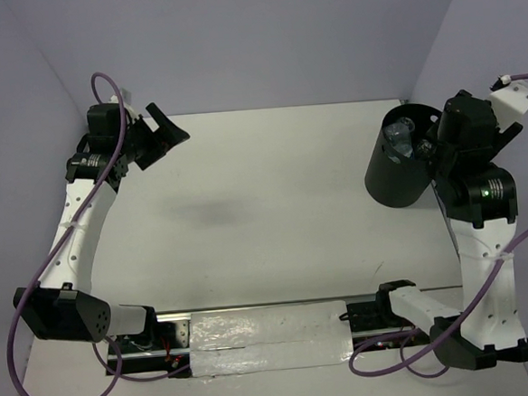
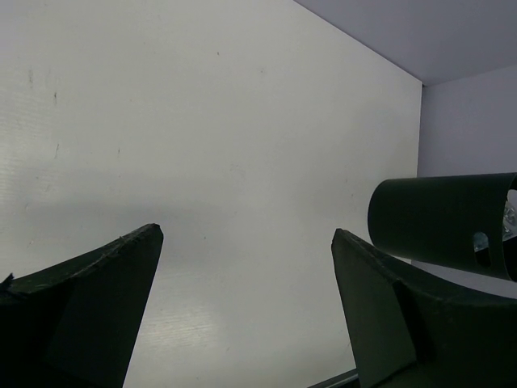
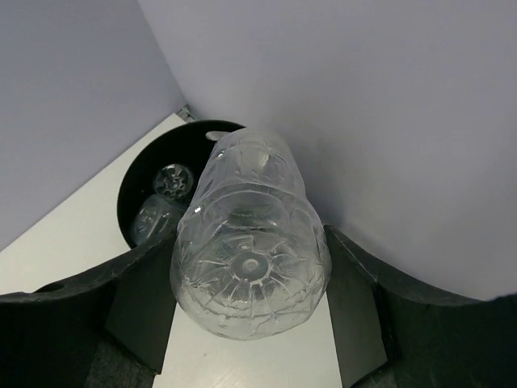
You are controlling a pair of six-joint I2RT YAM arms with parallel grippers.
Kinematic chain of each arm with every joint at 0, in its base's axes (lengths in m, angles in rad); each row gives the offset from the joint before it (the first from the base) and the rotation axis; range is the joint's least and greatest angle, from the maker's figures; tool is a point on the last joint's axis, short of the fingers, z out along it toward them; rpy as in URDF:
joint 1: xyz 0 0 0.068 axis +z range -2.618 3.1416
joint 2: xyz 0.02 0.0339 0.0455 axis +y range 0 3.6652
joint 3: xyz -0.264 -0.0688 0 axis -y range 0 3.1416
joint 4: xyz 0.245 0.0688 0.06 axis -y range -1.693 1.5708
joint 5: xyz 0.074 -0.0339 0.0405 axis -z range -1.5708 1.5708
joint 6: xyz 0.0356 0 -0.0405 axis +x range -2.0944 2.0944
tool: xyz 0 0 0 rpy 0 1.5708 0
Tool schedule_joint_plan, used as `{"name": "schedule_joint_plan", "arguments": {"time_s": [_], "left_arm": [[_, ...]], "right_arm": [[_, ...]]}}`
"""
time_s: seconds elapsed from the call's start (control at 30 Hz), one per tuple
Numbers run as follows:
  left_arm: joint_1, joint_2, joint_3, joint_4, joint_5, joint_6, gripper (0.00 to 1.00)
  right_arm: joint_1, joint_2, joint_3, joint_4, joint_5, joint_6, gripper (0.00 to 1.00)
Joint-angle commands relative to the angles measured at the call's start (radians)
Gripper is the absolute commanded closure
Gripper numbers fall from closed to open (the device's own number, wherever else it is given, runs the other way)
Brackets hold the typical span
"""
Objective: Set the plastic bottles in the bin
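**Right gripper [image 1: 421,143] has a bottle at the bin [image 1: 391,175] mouth, far right**

Top view: the right gripper sits at the bin's right rim. Clear plastic shows in the opening, though the bottles there can't be told apart. The left gripper [image 1: 162,133] is far left, well apart, and the table [image 1: 274,206] lies between them, so the right arm is plainly the nearer.

Left wrist view: the left gripper [image 2: 246,299] is spread wide with nothing in it, and the bin [image 2: 440,214] lies off to its right.

Right wrist view: the right gripper [image 3: 246,303] is clamped on the held bottle [image 3: 250,259]. The bottle's base faces the camera and its long axis points ahead toward the bin [image 3: 190,141], which lies ahead and slightly left. Two bottles [image 3: 161,202] lie inside. The wall is close on the right, so I judge the room to move lies leftward over the rim.
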Motion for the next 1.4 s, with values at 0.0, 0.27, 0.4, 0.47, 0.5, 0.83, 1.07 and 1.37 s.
{"name": "schedule_joint_plan", "arguments": {"time_s": [0.0, 0.27, 0.4, 0.47, 0.5, 0.83, 1.07, 1.37], "left_arm": [[0.0, -0.007, 0.034, 0.01, -0.006, 0.031, 0.01], [-0.001, -0.021, 0.035, -0.008, -0.041, 0.042, 0.01], [-0.001, -0.01, 0.034, -0.013, -0.021, 0.043, 0.01], [0.0, -0.008, 0.034, -0.016, -0.026, 0.042, 0.01], [0.0, -0.007, 0.035, -0.016, -0.018, 0.043, 0.01], [0.0, 0.005, 0.043, -0.008, 0.038, 0.032, 0.01], [0.0, 0.01, 0.07, -0.019, 0.042, 0.031, 0.01], [-0.001, -0.018, 0.043, -0.019, 0.011, 0.034, 0.01]], "right_arm": [[-0.031, 0.043, -0.031, 0.108, -0.078, -0.015, 0.6], [-0.093, 0.118, -0.055, 0.136, -0.16, 0.013, 0.6], [-0.129, 0.139, -0.087, 0.135, -0.203, 0.025, 0.6], [-0.144, 0.159, -0.104, 0.13, -0.211, 0.03, 0.59], [-0.157, 0.165, -0.107, 0.127, -0.203, 0.037, 0.59], [-0.232, 0.294, -0.057, 0.116, -0.27, 0.066, 0.08], [-0.232, 0.363, 0.161, 0.081, -0.347, 0.06, 0.0], [-0.232, 0.327, 0.212, 0.067, -0.471, 0.048, 0.0]]}}
